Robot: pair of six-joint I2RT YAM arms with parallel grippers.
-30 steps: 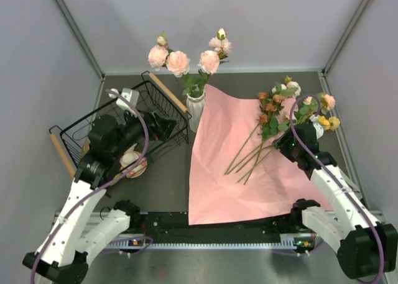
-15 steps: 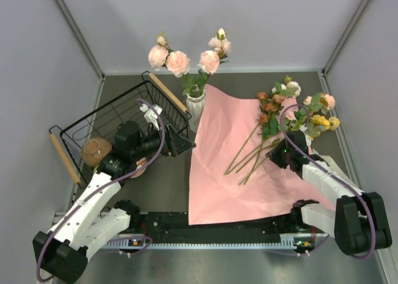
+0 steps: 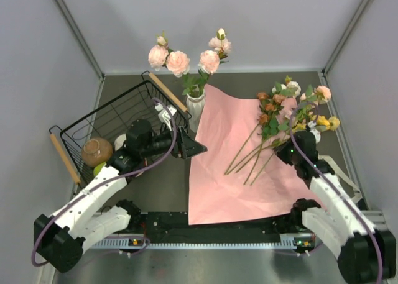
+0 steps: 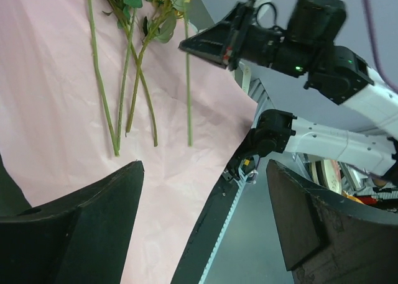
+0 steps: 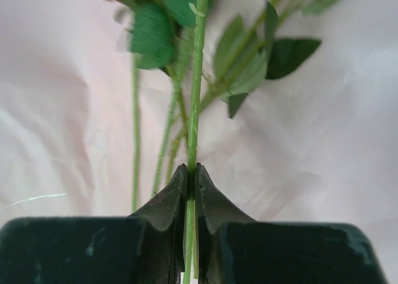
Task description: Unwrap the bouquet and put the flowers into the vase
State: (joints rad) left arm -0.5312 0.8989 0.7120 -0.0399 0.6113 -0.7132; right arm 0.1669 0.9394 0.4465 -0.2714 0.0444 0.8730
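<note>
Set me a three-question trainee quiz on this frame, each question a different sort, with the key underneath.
1. True or false: the right gripper is shut on a green stem.
2. Fill in: the left gripper has its jaws ____, with nothing between them.
3. Multiple choice: the upright pink roses at the back stand in A) the white vase, B) the left gripper, C) the right gripper.

Key: 1 true; 2 open; 3 A.
</note>
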